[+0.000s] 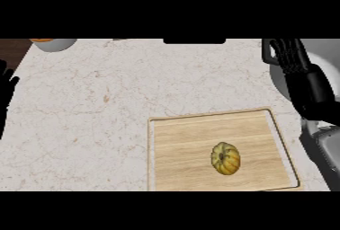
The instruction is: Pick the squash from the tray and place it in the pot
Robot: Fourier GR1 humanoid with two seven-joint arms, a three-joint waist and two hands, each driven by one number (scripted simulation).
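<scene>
A yellow-green ribbed squash point(225, 158) lies on a wooden tray point(199, 134) at the lower right of the counter. My right hand point(309, 87) is over the counter's right edge, beyond the tray and up-right of the squash, with its fingers point(288, 53) straight and holding nothing. Under and behind that hand is a grey round vessel point(327, 53) with a black handle point(267, 54), probably the pot, mostly hidden. My left hand point(6, 96) rests open at the left edge, far from the tray.
A grey bowl point(54, 44) with something orange in it stands at the far left corner. A flat black object point(194, 41) lies at the counter's far edge. Pale marble counter point(100, 112) stretches left of the tray.
</scene>
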